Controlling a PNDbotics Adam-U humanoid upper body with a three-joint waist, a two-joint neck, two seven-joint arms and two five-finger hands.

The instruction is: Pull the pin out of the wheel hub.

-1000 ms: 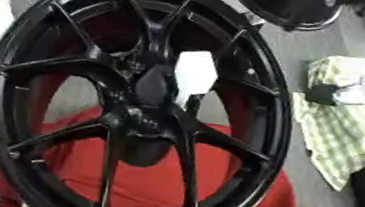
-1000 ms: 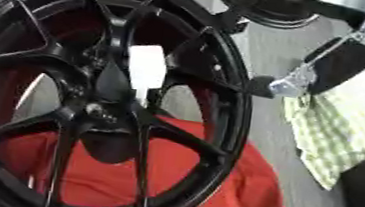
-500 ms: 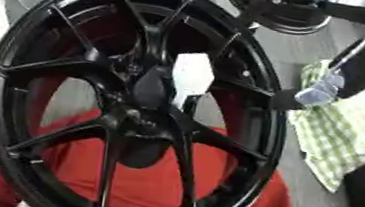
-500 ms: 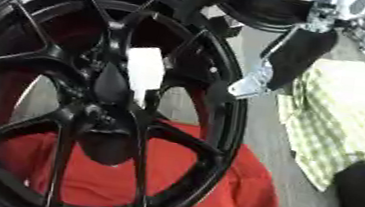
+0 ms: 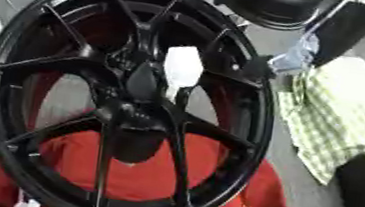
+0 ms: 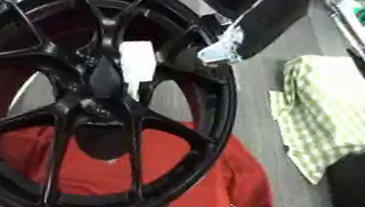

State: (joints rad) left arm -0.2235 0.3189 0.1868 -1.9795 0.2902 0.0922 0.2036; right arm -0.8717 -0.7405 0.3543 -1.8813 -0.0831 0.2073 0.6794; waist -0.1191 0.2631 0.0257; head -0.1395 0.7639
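Hovering right hand (image 6: pixel 228 51), fingers beside wheel hub (image 6: pixel 105 82) rim

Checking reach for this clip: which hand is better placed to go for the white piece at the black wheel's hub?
Right. The right hand is at the black wheel's upper right rim, close to the white piece; the left hand is not in view.

Both eyes sit in the head and look steeply down, close over the black wheel (image 5: pixel 125 100), which fills most of each view. They share the wheel, the red cloth (image 5: pixel 150 177) and the checked cloth (image 6: pixel 329 120); the right eye shows more of the far right.
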